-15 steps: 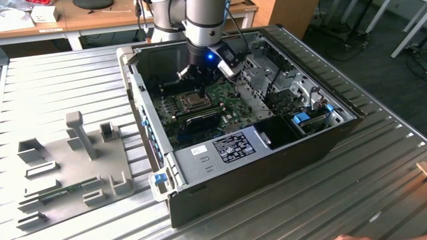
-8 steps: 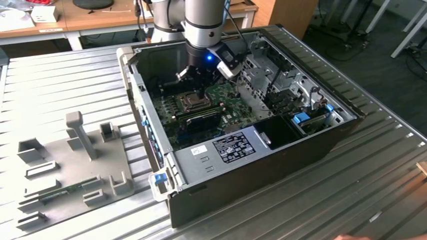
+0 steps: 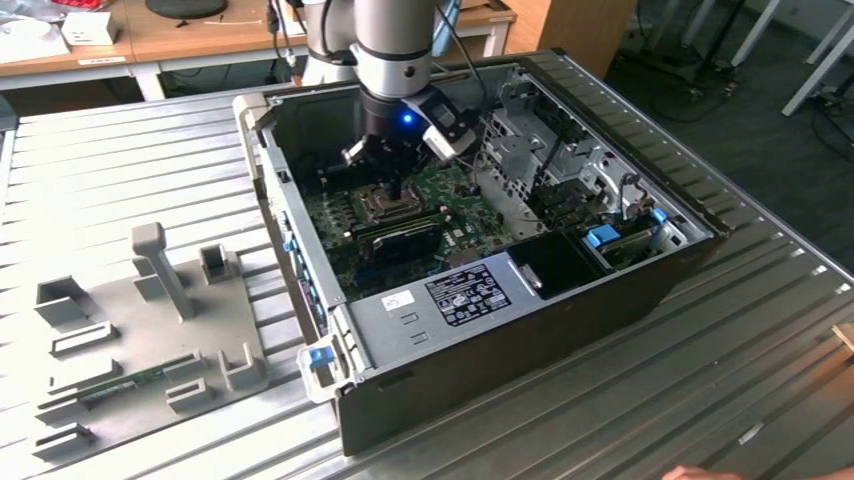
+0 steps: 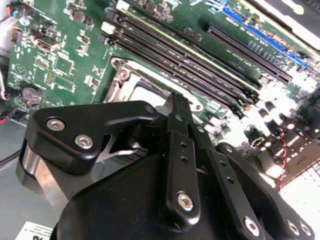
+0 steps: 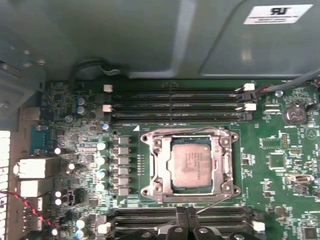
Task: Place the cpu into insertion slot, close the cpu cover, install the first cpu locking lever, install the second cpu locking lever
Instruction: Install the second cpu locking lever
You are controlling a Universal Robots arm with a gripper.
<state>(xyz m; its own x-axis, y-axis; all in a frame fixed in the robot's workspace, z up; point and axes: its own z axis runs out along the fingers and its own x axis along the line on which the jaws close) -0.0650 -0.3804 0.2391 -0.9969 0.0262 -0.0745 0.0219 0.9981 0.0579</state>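
The cpu (image 5: 192, 166) already sits in the insertion slot (image 5: 150, 167) on the green motherboard (image 5: 280, 165), w/ the cpu cover (image 5: 220, 165) folded down around it — the silvery frame rims the chip in the first wrist view. A thin wire locking lever (image 5: 216, 201) slants off the socket edge nearest the hand (image 5: 186, 212). The hand hovers just above that edge inside the open PC case (image 3: 534, 330), fingertips pressed together, pinching nothing I can see. Handling, my guess: the lever is light but springy steel and slippery — best caught at its free end. The chip is fragile, so leave it alone.
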